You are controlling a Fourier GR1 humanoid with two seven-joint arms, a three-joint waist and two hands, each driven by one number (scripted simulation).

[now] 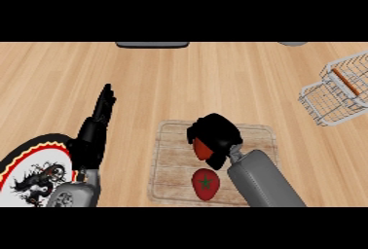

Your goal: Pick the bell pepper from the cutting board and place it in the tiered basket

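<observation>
A pale wooden cutting board [255,138] lies at the centre front of the counter. My right hand [214,133] hovers over its middle, fingers curled round a red bell pepper [200,149], of which only a slice of red shows below the fingers. Whether the pepper touches the board I cannot tell. A second red fruit with a green star-shaped stem [206,184] lies on the board's near part, just left of my right forearm. The white wire tiered basket [336,92] stands at the right edge. My left hand [97,122] rests open at the left, fingers straight and pointing away.
A round plate [28,168] with a red and yellow rim and a black figure sits at the lower left, partly under my left forearm. A dark flat object [152,44] and a grey one [292,44] show at the far edge.
</observation>
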